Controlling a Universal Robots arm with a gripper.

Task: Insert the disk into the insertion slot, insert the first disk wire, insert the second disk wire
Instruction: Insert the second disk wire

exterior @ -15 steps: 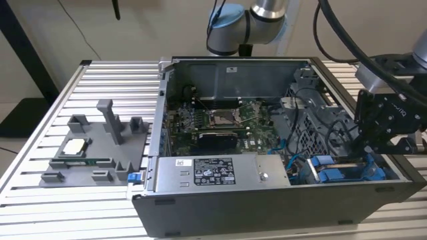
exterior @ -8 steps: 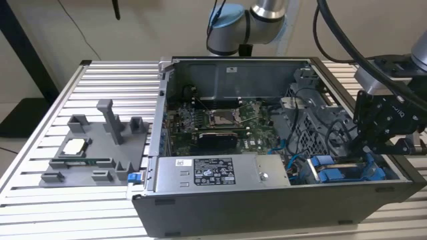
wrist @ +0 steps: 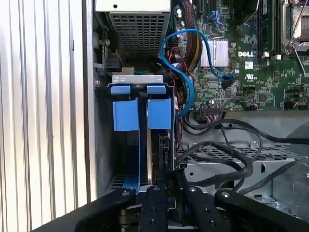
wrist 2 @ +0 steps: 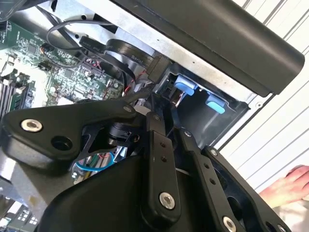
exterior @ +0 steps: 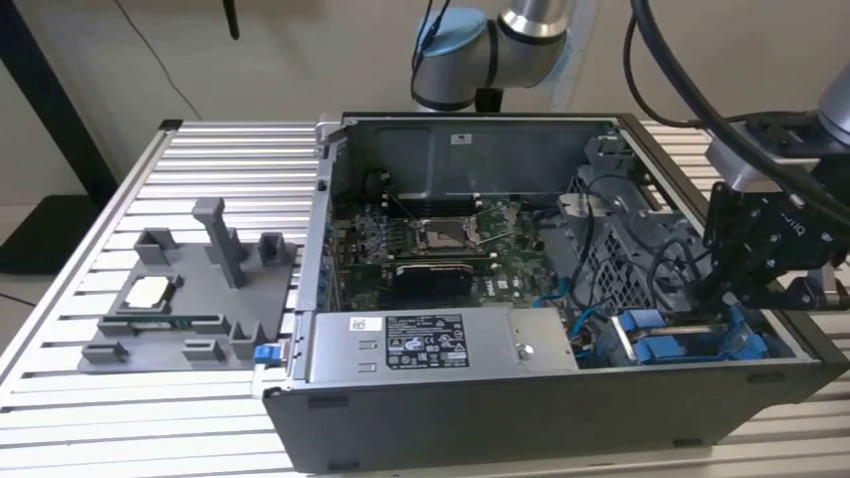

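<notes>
The disk [wrist: 161, 145] stands on edge in the blue-tabbed drive bay [wrist: 126, 116] at the corner of the open computer case [exterior: 531, 418] (beside the grey power-supply box [exterior: 439, 344]). The gripper [wrist: 164, 186] sits over its near edge, fingers drawn close; whether they clamp it I cannot tell. Judged rigid, moderately heavy and shock-sensitive: hold by the blue carrier rails.

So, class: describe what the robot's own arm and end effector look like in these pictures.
In the exterior view, the arm has silver-grey tube segments and a light blue joint cap, with black cables running beside it. The end effector is a matte black block on a grey wrist mount. In both wrist views its fingers are black linkage bars joined by round silver bolts.
</notes>
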